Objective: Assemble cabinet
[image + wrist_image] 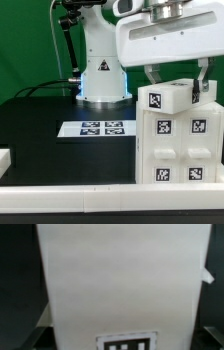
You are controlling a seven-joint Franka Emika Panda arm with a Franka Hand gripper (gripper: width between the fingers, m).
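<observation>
One large white boxy plastic cabinet (178, 140), its faces dotted with black-and-white square tags, stands upright on the black worktop (60, 155) directly beneath your jaws (176, 88), close to the long white border rail (70, 193) at the front edge. You can see one dark finger coming down on either side of the small tagged block (160, 98) at the cabinet's top, so the block sits between the jaws. They press on it rather than only straddle it. In the wrist view a tall white panel (120, 280) with a tag (130, 344) at its near end fills the picture between the jaws, which suggests the hand is lined up squarely along the top block. That alignment looks deliberate: coming straight from above lets you seat or push the top piece without tipping the cabinet. Well clear of the jaws, the marker board (95, 128) lies flat near the arm's white base (103, 75).
</observation>
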